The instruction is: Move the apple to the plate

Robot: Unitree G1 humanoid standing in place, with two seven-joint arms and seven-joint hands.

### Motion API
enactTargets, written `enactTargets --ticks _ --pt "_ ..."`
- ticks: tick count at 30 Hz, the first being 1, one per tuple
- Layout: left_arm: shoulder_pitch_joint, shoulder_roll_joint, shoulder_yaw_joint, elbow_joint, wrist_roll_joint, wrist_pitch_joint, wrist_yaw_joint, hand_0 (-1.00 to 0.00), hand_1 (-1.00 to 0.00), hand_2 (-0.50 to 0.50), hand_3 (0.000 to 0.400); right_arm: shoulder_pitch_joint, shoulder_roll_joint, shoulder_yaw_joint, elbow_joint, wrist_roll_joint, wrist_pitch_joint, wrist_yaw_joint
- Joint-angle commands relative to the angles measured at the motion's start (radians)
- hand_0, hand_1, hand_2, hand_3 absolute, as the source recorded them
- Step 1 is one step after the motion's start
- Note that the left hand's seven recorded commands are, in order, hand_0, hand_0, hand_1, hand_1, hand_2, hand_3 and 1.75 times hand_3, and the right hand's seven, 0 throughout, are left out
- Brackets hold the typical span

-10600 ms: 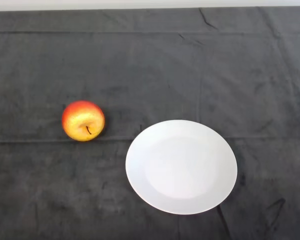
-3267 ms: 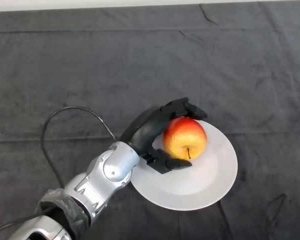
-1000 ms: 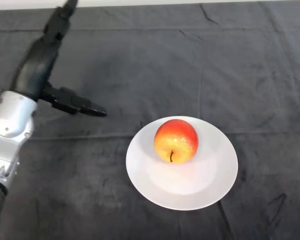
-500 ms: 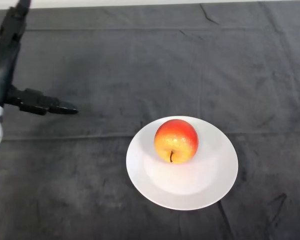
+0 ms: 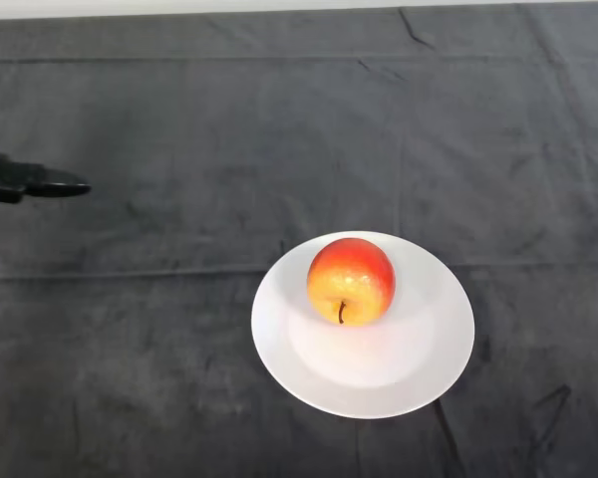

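Observation:
A red and yellow apple [image 5: 351, 280] sits on the white plate [image 5: 419, 368], near its centre, stem towards me. Only a small black part of my left hand [image 5: 20, 183] shows at the view's far left edge, well left of the plate and apart from the apple. That part is a straight digit pointing right and it holds nothing. The rest of the hand and the arm are out of view.
A dark grey cloth [image 5: 299, 129] with a few creases covers the whole table. A pale strip of the table's far edge [image 5: 279, 6] runs along the top of the view.
My left hand has drawn back to the left, so that only its tip stays in view. The apple and the plate have not moved.

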Motion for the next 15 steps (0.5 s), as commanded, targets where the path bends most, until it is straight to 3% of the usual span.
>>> enactTargets --ticks 1,15 --pt "0.043 0.063 0.041 0.033 -0.014 -0.022 -0.014 0.0 0.0 0.0 0.0 -0.002 -0.013 -0.0142 -0.019 0.0208 -0.005 -0.006" --pt "0.084 0.125 0.155 0.144 -0.03 -0.076 -0.033 0.0 0.0 0.0 0.0 -0.003 -0.014 -0.0142 -0.017 0.021 -0.004 -0.0054"
